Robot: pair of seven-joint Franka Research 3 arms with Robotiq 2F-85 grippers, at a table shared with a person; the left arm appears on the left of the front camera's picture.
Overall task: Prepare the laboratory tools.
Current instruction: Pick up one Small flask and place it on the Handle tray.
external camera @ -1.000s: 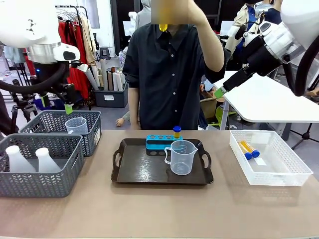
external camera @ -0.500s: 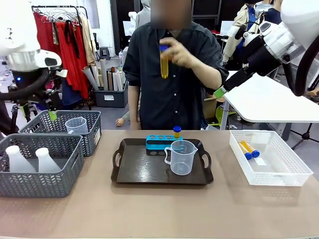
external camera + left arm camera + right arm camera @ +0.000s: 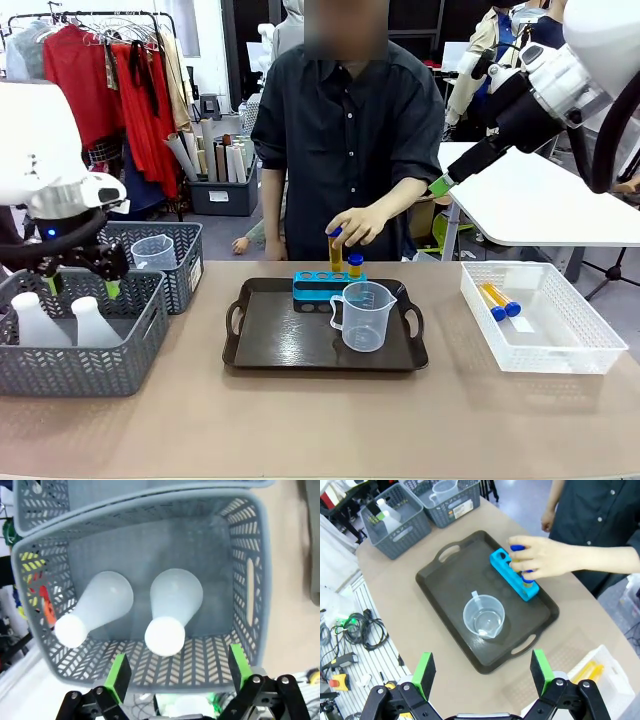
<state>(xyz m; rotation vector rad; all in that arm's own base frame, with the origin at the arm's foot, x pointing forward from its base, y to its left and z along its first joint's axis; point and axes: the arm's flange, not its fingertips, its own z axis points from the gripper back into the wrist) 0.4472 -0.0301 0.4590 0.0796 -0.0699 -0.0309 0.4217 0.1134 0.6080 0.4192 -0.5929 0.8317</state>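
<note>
Two translucent white conical flasks (image 3: 93, 322) stand in the near grey mesh basket (image 3: 120, 365). My left gripper (image 3: 83, 288) hangs open just above them; in the left wrist view its fingers straddle the right-hand flask (image 3: 172, 607) from above, with the other flask (image 3: 95, 607) beside it. A clear handled beaker (image 3: 365, 315) stands on the black tray (image 3: 270, 345). Behind the beaker, the person's hand (image 3: 358, 225) lowers a blue-capped yellow tube (image 3: 336, 248) into the blue rack (image 3: 315, 285), next to a tube (image 3: 355, 265) standing there. My right gripper (image 3: 440, 186) is open, high at the right.
Two more tubes (image 3: 498, 300) lie in the white lattice bin (image 3: 590, 350) at the right. A second beaker (image 3: 153, 252) sits in the far grey basket (image 3: 185, 270). Bare tabletop runs along the front edge. From above, the right wrist view shows the tray (image 3: 445, 585) and the rack (image 3: 502, 565).
The person's hand has brought the tube down from head height to the rack. My left arm has come down over the near basket. The right arm has not moved.
</note>
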